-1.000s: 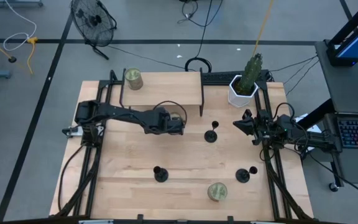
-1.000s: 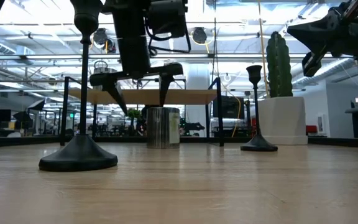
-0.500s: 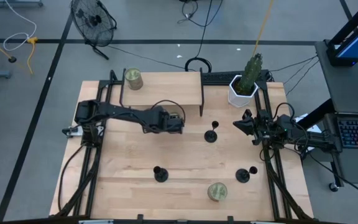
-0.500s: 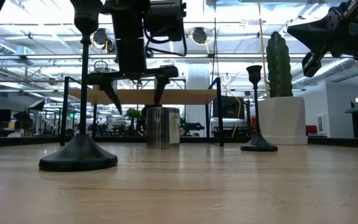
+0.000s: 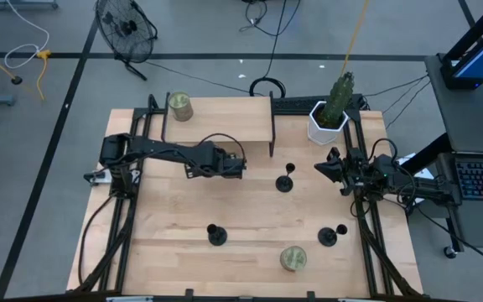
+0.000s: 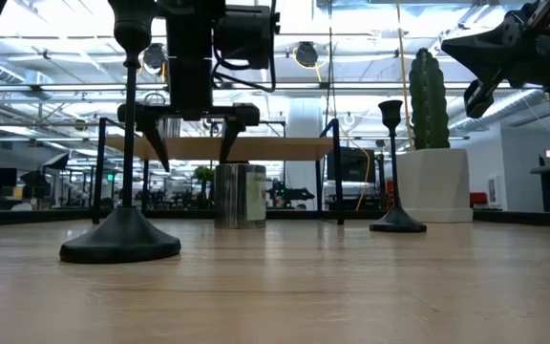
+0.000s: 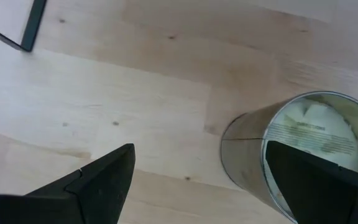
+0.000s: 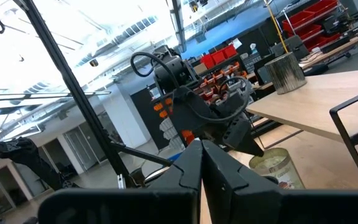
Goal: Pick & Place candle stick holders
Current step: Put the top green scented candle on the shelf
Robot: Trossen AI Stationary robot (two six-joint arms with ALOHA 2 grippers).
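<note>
High view, tin beside left claw

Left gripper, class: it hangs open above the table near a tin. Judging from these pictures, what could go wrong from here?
1. The left gripper is open over a tin, not a candle stick holder; it may grasp the wrong object.
2. One finger is close to the tin's rim, so descending could knock it over.
3. Swinging toward the nearest holder risks toppling its thin stem.

Candle stick holders black; tins greenish-gold; table pale wood grain; cactus green, pot white.
</note>
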